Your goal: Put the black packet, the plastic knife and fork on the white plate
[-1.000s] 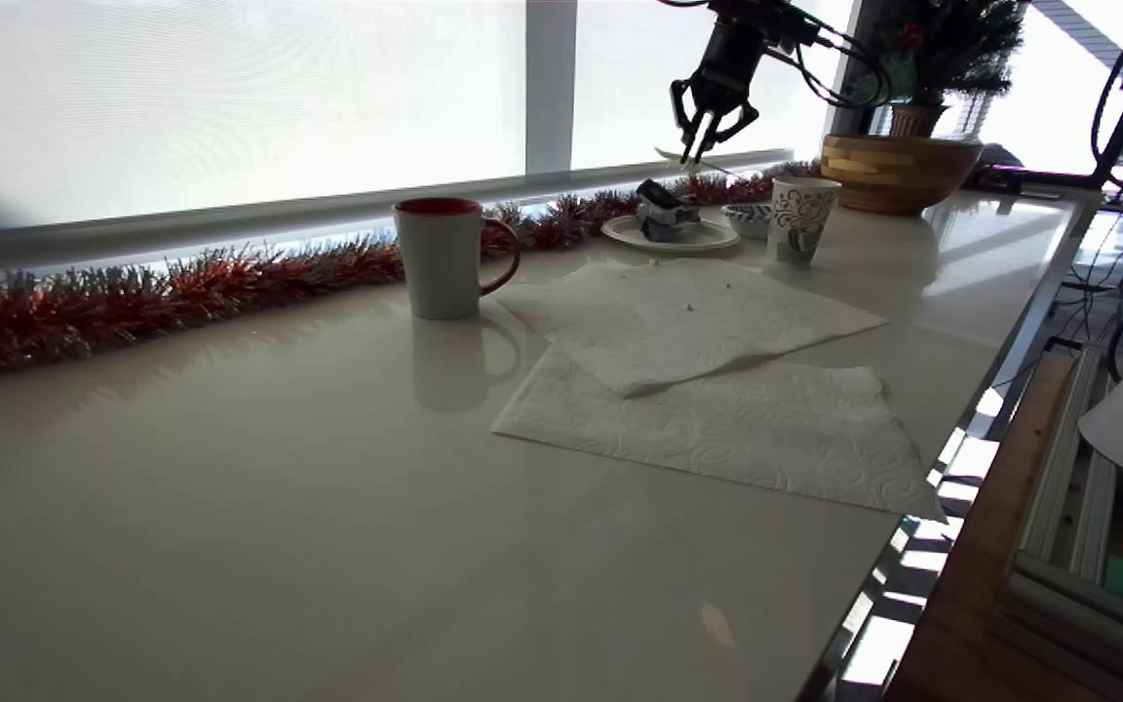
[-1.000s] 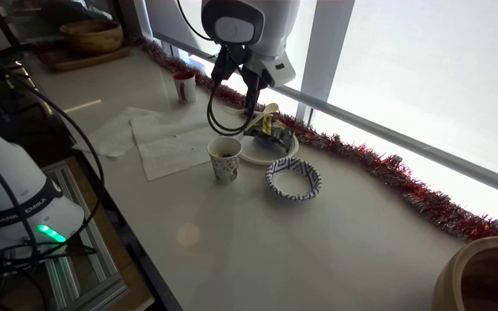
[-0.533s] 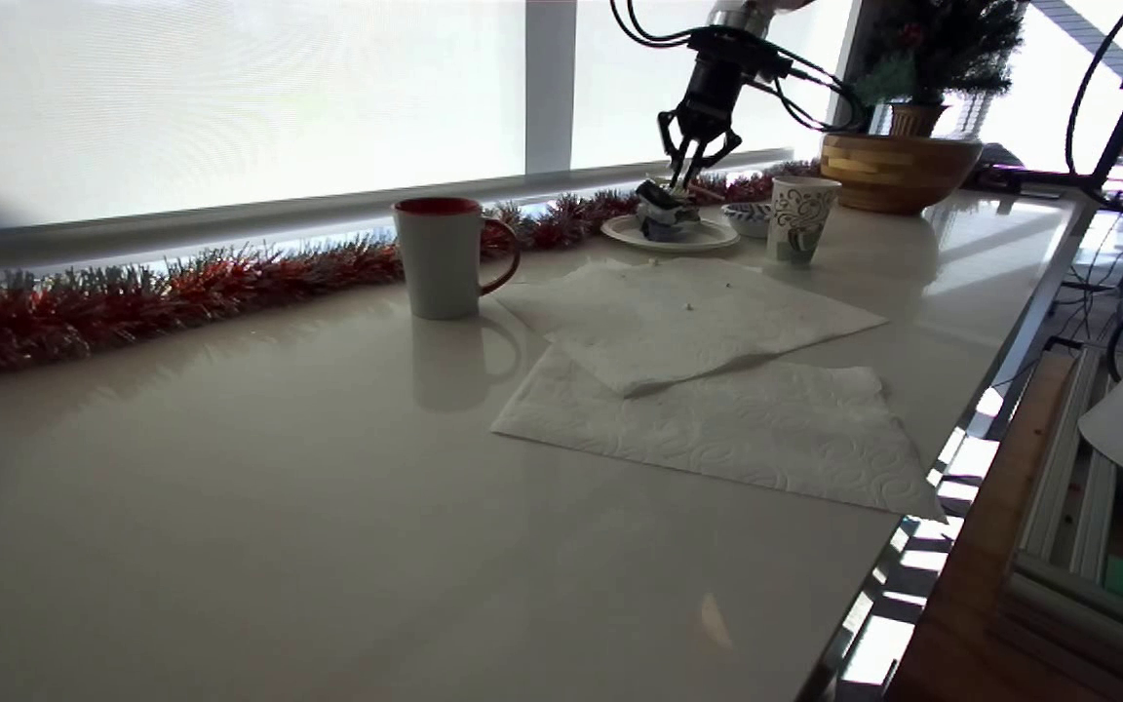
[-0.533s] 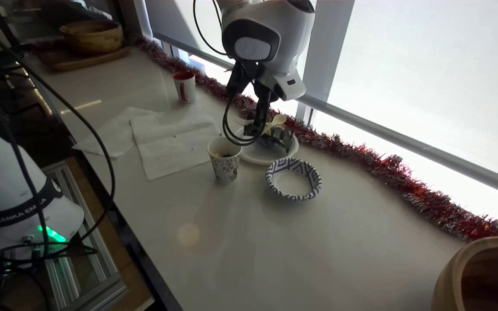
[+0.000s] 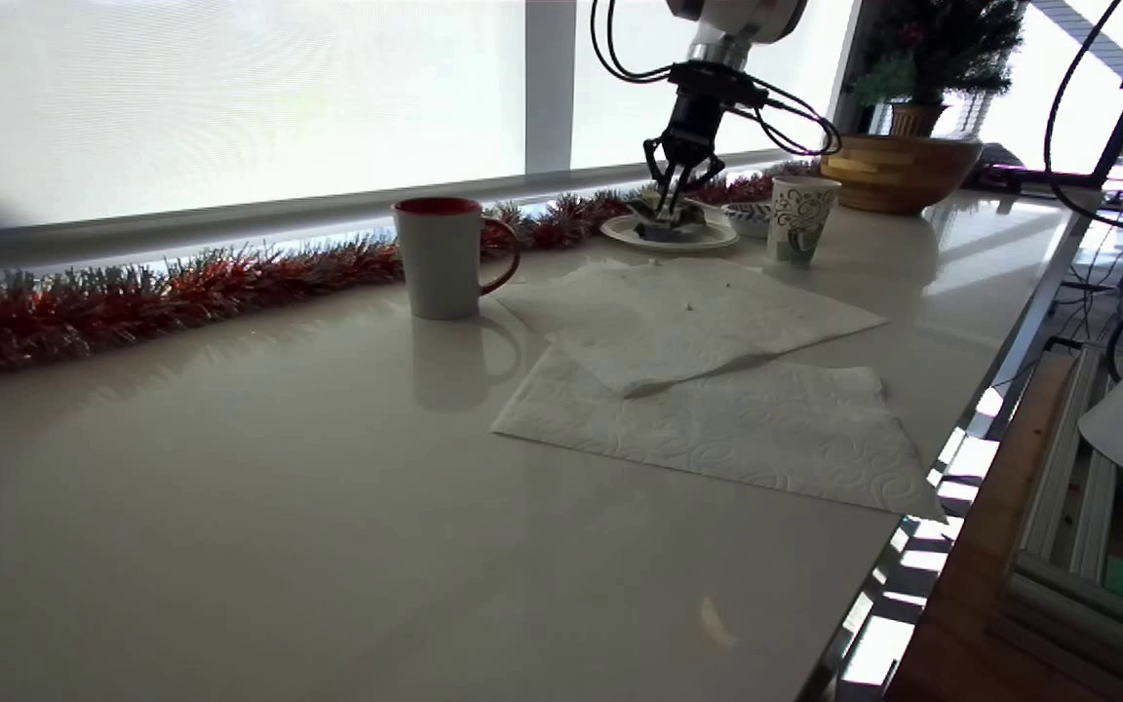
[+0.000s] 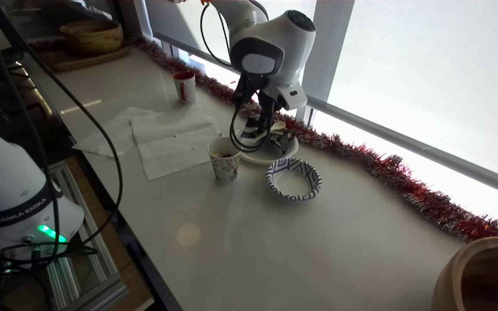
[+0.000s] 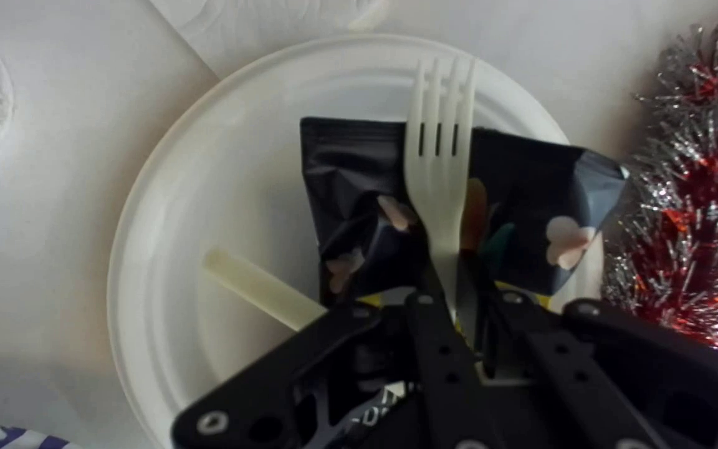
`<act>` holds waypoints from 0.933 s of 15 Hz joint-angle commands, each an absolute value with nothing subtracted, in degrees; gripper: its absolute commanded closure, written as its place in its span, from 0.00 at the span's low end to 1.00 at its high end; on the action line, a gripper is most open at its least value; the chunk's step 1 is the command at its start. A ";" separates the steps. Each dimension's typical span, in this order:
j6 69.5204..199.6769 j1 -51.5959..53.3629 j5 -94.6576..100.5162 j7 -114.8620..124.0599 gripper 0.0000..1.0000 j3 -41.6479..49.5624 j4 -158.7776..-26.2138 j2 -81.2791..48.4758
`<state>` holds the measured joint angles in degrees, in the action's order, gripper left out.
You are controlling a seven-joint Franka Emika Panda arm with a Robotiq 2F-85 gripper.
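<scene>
Since the earlier frames the hand (image 7: 465, 299) had come down to the white plate (image 7: 141, 249), and the white plastic fork (image 7: 439, 181) and the plastic spoon (image 6: 278, 125) had come down with it. The hand's fingers stood only a little apart, the fork's handle running into the narrow gap, so I judged that the fork was held; whether the spoon was gripped too I could not tell.

In the wrist view the fork stretched over the black packet (image 7: 518, 187), tines reaching the plate's far rim; I could not tell whether it rested on the packet or hung just above. What I took for the spoon's handle showed to the left, over bare plate.

The packet was already on the plate, so that part looked done. Fork and spoon were in place above it but, as I judged, not yet released: letting go and lifting away remained. No plastic knife could be made out; the spoon seemed to stand in for it.

Farther out, in an exterior view, a patterned paper bowl (image 6: 292, 181) sat on the bench (image 6: 240, 250) just beside the plate, on its near side, a paper cup (image 6: 225, 168) stood to the left, and a white mug (image 6: 189, 93) stood far left.
</scene>
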<state>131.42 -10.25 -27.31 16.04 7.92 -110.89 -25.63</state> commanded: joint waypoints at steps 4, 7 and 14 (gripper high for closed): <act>131.50 -10.45 -27.24 17.38 0.47 7.19 -110.18 -26.70; 132.44 -10.43 -27.44 17.22 0.36 7.06 -110.20 -27.28; 133.47 -10.55 -27.41 17.28 0.95 7.06 -110.15 -28.60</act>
